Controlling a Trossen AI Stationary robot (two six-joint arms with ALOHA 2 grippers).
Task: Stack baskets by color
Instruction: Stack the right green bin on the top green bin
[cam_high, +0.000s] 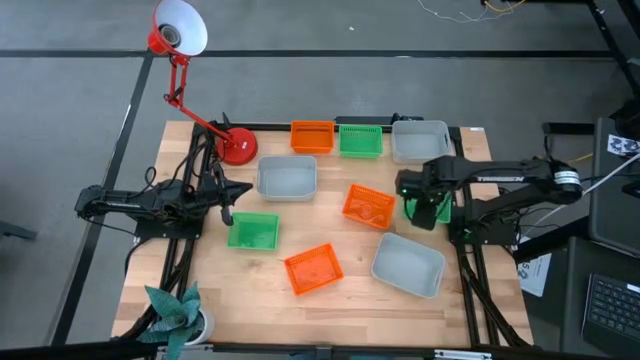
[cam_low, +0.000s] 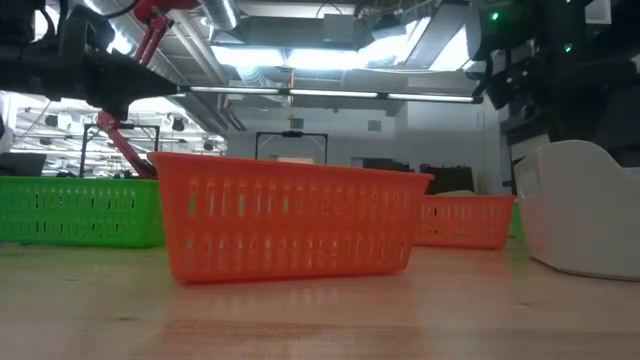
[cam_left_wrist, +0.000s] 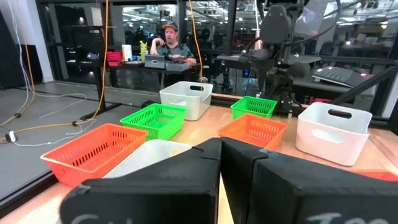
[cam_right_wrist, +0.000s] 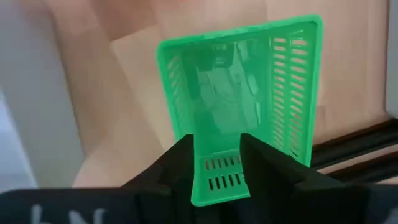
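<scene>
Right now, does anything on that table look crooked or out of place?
Nothing is spilled or broken. The baskets lie scattered at odd angles, none stacked. One green basket sits under the right gripper, whose fingers are still above it.

- The right gripper (cam_right_wrist: 216, 163) shows at the bottom of the picture, with its two dark fingers (cam_right_wrist: 180, 163) standing apart.
- A green basket (cam_right_wrist: 239, 106) is directly in front of the gripper.
- The near wall of the green basket is below the two fingers, seen through the gap between them.
- The walls of the basket have rows of narrow slots, and the floor of the basket looks shiny.
- Under the basket is a light wooden table (cam_right_wrist: 124, 81).
- A pale grey surface (cam_right_wrist: 31, 93) fills one side of the picture; what it is I cannot tell.
- A dark frame bar (cam_right_wrist: 354, 149) runs at the table's edge beyond the basket.
</scene>
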